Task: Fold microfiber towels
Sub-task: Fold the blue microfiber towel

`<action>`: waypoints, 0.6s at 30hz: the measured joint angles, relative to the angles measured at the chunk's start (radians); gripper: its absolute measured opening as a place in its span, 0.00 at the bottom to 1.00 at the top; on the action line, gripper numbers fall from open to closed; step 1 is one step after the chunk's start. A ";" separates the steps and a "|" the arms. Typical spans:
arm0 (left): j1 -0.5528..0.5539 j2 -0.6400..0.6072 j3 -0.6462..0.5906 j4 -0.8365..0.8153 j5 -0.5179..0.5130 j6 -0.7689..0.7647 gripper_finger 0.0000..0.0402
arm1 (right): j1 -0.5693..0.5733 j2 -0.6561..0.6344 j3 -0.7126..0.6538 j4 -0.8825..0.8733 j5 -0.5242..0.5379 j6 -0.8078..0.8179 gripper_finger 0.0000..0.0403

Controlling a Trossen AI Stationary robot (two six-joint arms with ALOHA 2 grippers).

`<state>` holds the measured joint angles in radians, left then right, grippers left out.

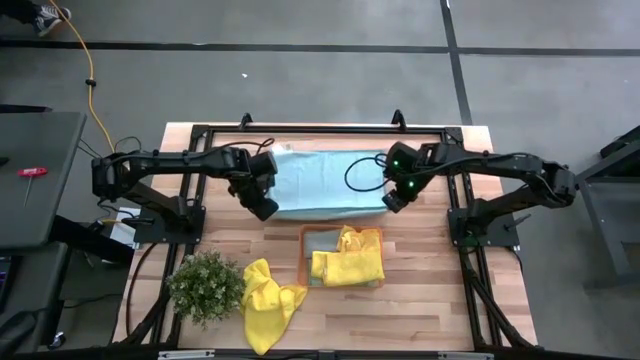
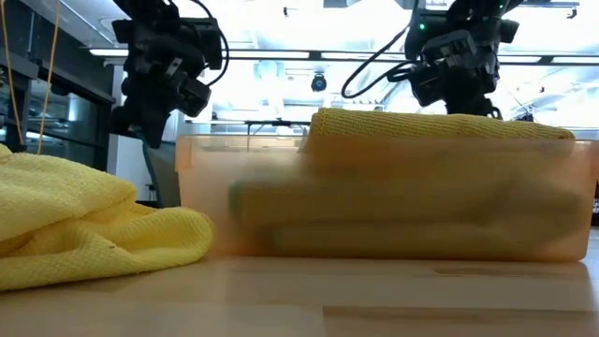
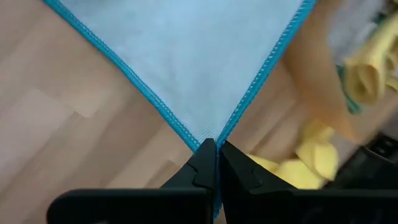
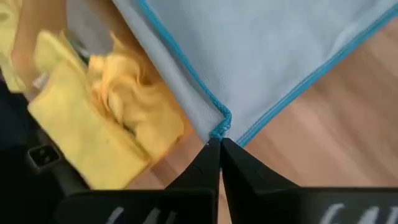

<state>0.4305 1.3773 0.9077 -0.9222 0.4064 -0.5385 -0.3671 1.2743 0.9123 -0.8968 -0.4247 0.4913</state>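
A: Blue towel (image 1: 325, 182) with near edge held up off worktop (image 1: 440, 300), back centre, between both arms. Left gripper (image 3: 216, 148) on near-left corner, jaws shut, pinching the stitched corner tip. Right gripper (image 4: 217, 144) same at near-right corner, jaws shut on the hem point.

B: Step?

A: Probably lifting the near edge to fold it over toward the far edge. Near corners already raised; near part of cloth lifted.

B: Tips for doing it well?

A: Lift both corners together, level, same height. Keep the edge taut between the arms, no sag mid-span. Carry across and lay corner onto corner, hems aligned. Thin pinch on both sides, so move slowly; could slip out.

B: Other towels?

A: Yellow towel (image 1: 347, 262) folded in orange tray (image 1: 303, 232), just in front of the blue one. Grey towel (image 1: 322, 242) under it, partly hidden. Loose yellow towel (image 1: 268, 302) crumpled at front, beside plant (image 1: 206, 285).

B: Hazards?

A: Tray close to near edge; avoid dragging cloth over it.
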 joint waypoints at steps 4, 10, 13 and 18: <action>-0.009 0.000 0.000 -0.001 0.098 0.000 0.00 | 0.016 0.000 0.000 -0.036 -0.064 0.003 0.00; 0.013 -0.001 0.003 0.000 0.086 0.040 0.00 | 0.003 0.000 0.000 0.002 -0.078 0.015 0.00; 0.069 -0.001 0.014 0.004 -0.024 0.064 0.00 | -0.039 0.000 0.001 0.048 0.003 0.042 0.00; 0.177 -0.001 0.018 0.032 -0.182 0.122 0.00 | -0.124 0.000 0.001 0.120 0.140 0.053 0.00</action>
<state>0.6078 1.3762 0.9257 -0.8898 0.2240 -0.4167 -0.4908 1.2744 0.9131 -0.7767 -0.2848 0.5448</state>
